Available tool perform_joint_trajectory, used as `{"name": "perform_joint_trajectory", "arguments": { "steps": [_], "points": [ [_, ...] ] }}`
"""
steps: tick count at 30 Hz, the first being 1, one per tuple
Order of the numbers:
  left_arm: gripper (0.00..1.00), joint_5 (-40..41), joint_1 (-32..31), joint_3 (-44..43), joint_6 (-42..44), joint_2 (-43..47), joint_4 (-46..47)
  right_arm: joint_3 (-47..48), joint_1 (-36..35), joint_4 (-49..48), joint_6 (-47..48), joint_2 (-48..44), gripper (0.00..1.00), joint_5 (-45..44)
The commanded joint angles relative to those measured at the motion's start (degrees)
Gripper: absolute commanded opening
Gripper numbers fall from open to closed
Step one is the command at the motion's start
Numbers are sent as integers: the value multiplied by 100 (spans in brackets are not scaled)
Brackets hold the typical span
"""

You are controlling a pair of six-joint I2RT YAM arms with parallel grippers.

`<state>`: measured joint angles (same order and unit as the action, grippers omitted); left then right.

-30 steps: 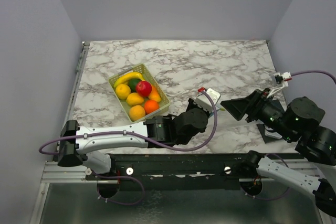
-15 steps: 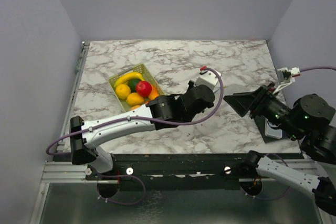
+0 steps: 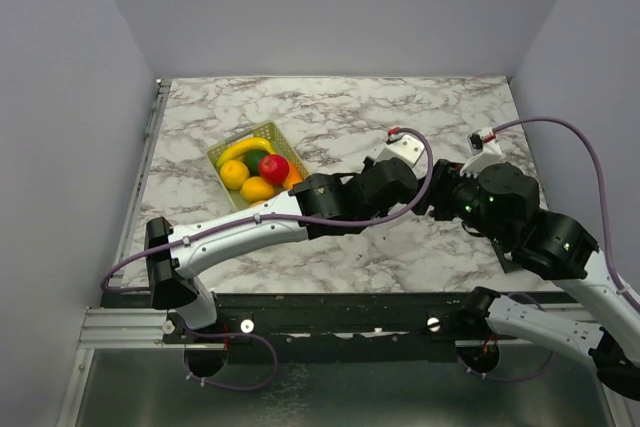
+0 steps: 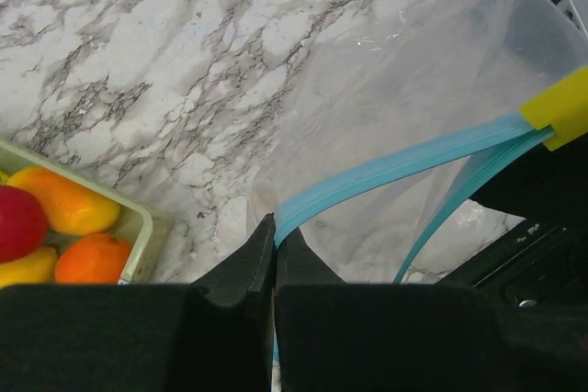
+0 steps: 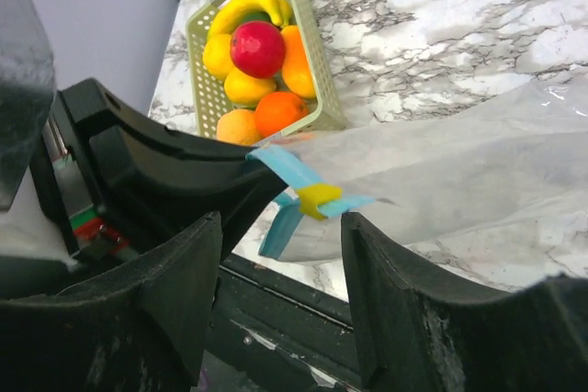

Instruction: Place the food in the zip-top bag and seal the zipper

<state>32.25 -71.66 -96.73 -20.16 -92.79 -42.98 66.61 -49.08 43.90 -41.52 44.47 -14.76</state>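
My left gripper is shut on the light blue zipper at one end of the clear zip-top bag, holding it above the marble table. The zipper's yellow slider sits just beyond the fingertips of my open right gripper, close to its right finger. The two zipper strips stand apart near the slider. The food lies in a pale green basket: banana, red apple, orange and yellow pieces. In the top view the two grippers, left and right, meet; the bag is hidden there.
The basket stands on the left half of the table, behind the left arm's forearm. A black metal rail runs along the table's near edge. Grey walls enclose the table on three sides.
The left forearm has shifted right and away from the base, but the left fingertips have barely moved. The right arm has swung left until its open gripper meets the left gripper.
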Motion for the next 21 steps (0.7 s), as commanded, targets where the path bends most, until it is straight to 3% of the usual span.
{"name": "perform_joint_trajectory", "arguments": {
  "steps": [1,8,21],
  "points": [
    [0,-546,-32,-51,-149,61,-106,-79,-23,43,-190,92,60,-352],
    [0,-954,-32,35,-206,135,-112,-262,-23,-89,-341,199,59,-427],
    [0,-1286,-28,195,-278,262,-118,-510,-23,187,-519,389,43,-763]
  ]
}}
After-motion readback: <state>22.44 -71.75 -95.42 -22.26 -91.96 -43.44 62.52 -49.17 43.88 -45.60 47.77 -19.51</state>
